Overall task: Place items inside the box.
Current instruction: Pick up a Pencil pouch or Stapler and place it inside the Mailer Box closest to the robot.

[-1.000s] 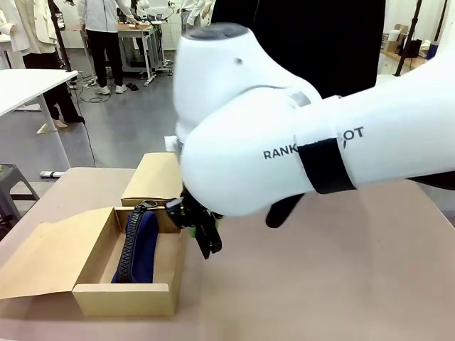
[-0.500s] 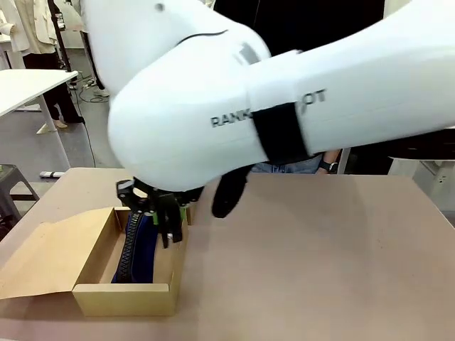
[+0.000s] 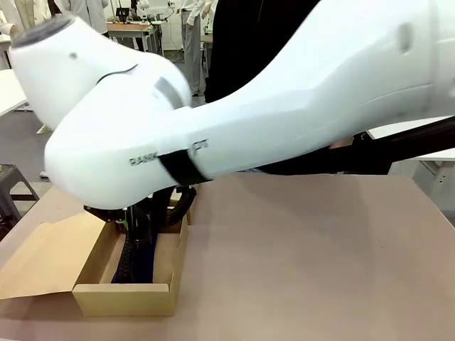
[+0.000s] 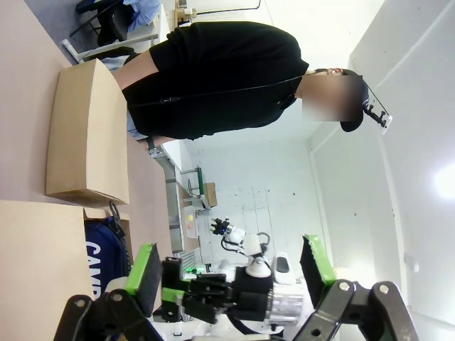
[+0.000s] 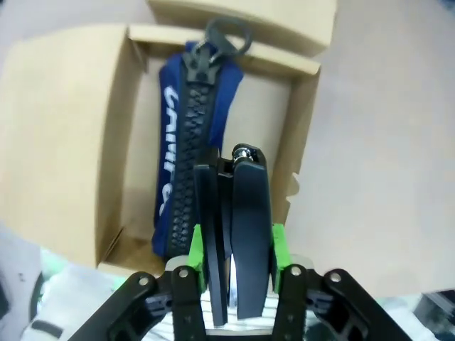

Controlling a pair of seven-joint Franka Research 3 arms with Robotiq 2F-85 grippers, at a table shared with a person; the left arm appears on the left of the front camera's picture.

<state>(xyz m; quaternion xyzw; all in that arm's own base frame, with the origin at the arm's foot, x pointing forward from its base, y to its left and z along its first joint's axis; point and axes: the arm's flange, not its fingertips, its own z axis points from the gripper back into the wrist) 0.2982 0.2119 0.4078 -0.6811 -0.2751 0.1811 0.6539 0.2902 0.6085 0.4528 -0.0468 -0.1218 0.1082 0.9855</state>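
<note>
Swung further to the robot's left than a second ago, the right arm [image 3: 234,121] is now stretched across the front view, and its wrist is lowered over the box [image 3: 122,298]. Part of the maker's name, "RANK", can be read on the arm's white shell beside a black band.

In the right wrist view a black stapler [image 5: 245,206] is clamped upright between the green pads of the right gripper [image 5: 237,245] and is held above the box's open interior, close to its right wall. The navy pencil case [image 5: 186,135] is laid lengthwise in the box, zip upward, with white lettering along its side; "CAM" is legible in the left wrist view. The lid flap [image 5: 60,135] is folded out flat on the table [image 3: 320,256]. A smaller cardboard box [image 4: 87,138] is set just beyond the box's far end. A person [image 4: 213,78] in a black top is seen behind it.

The left gripper [image 4: 231,273] is held wide open, with nothing gripped.
</note>
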